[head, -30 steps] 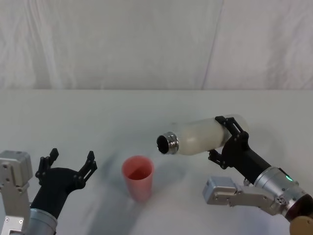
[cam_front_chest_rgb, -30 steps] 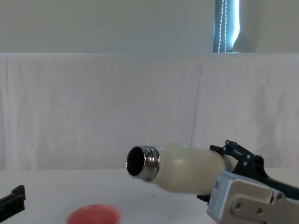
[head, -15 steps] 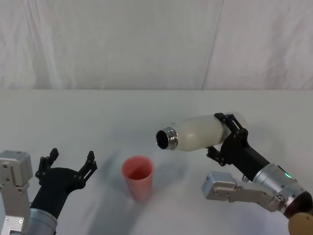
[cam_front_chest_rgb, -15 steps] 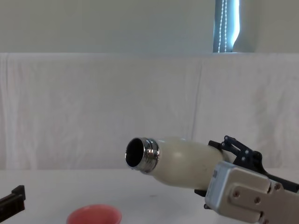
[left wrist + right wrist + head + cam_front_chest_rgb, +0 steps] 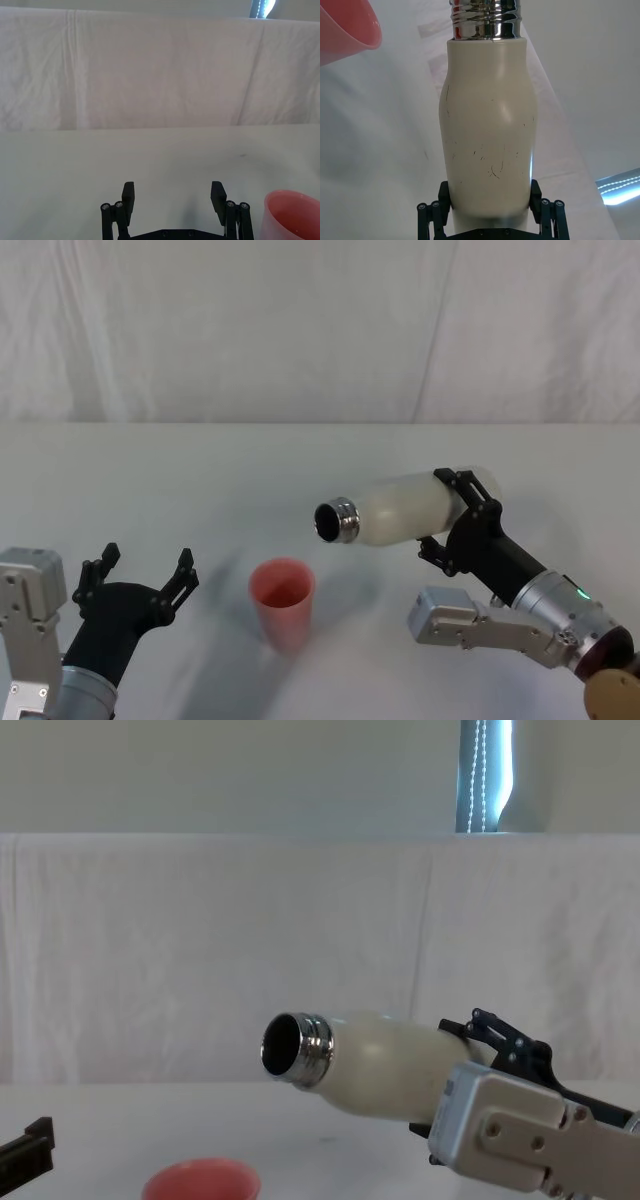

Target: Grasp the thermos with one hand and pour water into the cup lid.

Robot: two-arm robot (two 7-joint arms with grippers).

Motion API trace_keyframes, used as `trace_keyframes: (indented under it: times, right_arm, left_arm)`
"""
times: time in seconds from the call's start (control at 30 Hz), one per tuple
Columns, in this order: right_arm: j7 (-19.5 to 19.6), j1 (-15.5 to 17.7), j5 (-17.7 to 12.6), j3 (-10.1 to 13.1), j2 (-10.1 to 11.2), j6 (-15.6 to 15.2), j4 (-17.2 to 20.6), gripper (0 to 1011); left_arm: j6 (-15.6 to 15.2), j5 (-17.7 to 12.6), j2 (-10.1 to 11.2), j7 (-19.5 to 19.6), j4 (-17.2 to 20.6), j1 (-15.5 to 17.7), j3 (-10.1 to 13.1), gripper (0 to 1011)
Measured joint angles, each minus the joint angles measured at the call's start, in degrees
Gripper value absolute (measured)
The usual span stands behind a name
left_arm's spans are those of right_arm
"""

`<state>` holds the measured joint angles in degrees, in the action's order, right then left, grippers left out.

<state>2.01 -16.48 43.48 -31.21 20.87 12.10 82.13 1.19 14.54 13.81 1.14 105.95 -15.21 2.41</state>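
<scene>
Right black two-jaw hand (image 5: 455,512) clamped on my cream-white matte thermos (image 5: 405,510) | lying near-horizontal, chrome neck above small pink-red cup lid (image 5: 282,602) | left gripper (image 5: 140,568) spread, idle.

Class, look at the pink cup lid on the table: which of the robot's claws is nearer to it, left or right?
Left, though not by much. The open left claw sits low beside the cup lid on its left. The right claw is raised to the lid's right, gripping the tilted thermos.
</scene>
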Motion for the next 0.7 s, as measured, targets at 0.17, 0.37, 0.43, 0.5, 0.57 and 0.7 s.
trace_keyframes:
  times: [0.17,0.37,0.43,0.5,0.57,0.7]
  right_arm:
    - [-0.03,-0.4,0.17,-0.28,-0.16,0.03,-0.37,950]
    - [-0.01,-0.83,0.48,-0.53,-0.22,0.04,-0.91,950]
    - [0.06,-0.95,0.6,-0.63,-0.22,0.04,-1.11,950]
    - [0.25,-1.19,0.95,-0.85,-0.19,0.07,-1.46,950]
    - [0.35,-1.29,1.11,-0.93,-0.13,0.11,-1.63,951]
    - [0.6,-1.43,1.38,-1.03,0.15,0.2,-1.89,950]
  left_arm:
    - [0.0,0.0,0.0,0.0,0.0,0.0,0.0,1001]
    - [0.0,0.0,0.0,0.0,0.0,0.0,0.0,1001]
    - [0.0,0.0,0.0,0.0,0.0,0.0,0.0,1001]
    - [0.0,0.0,0.0,0.0,0.0,0.0,0.0,1001]
    - [0.0,0.0,0.0,0.0,0.0,0.0,0.0,1001]
    - [0.0,0.0,0.0,0.0,0.0,0.0,0.0,1001]
